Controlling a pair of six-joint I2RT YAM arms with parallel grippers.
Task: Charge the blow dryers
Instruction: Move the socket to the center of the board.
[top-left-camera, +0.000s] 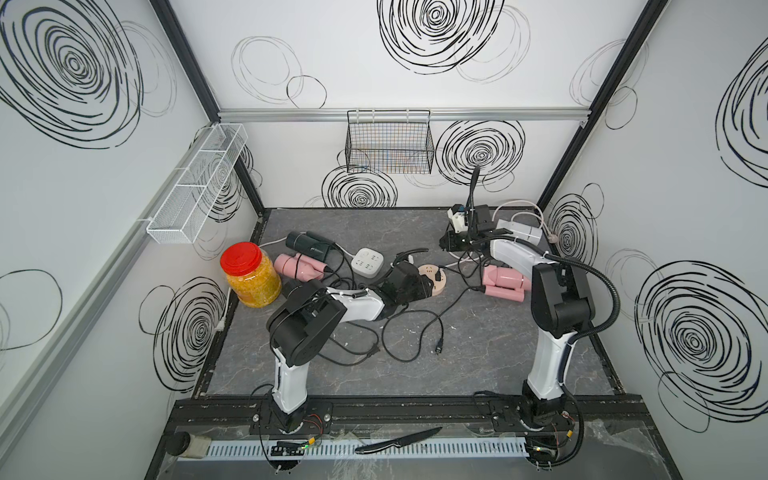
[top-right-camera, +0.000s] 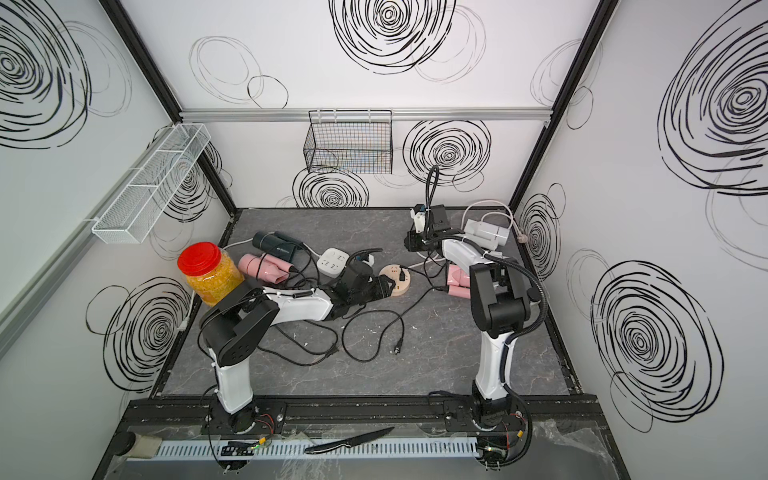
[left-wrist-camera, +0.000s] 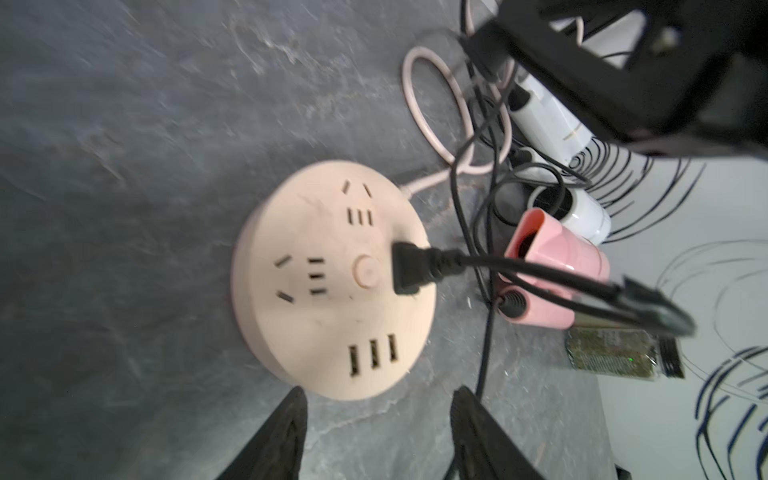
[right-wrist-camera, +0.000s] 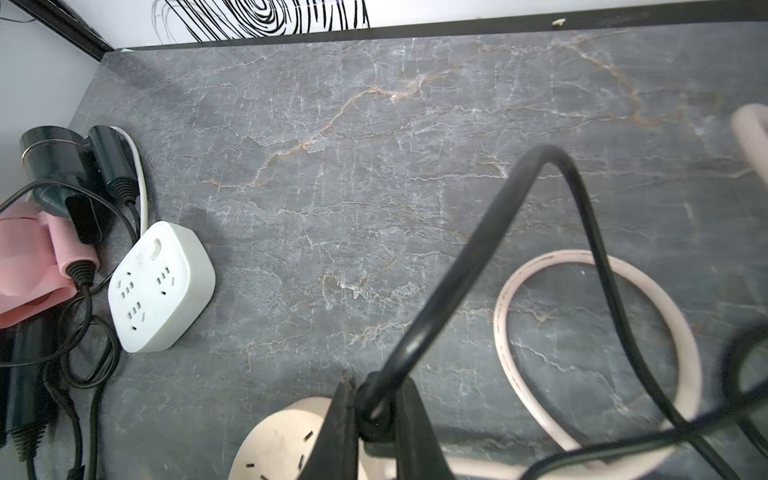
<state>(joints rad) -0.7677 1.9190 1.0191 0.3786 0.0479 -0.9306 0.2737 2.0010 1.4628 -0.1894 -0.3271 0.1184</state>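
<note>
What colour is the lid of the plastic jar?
Red. The jar lid shows best in a top view.

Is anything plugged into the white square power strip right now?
No, in the right wrist view every socket on the top face of the white square power strip is bare, with no plug seated in it.

A round beige hub lies flat on the grey table, with a black plug pushed into its face beside the centre button. The plug's cord runs across a pink dryer just beside the hub. Beyond lie a white dryer and a second white dryer among tangled cords. The left gripper hangs near the hub's rim, jaws apart.
</note>
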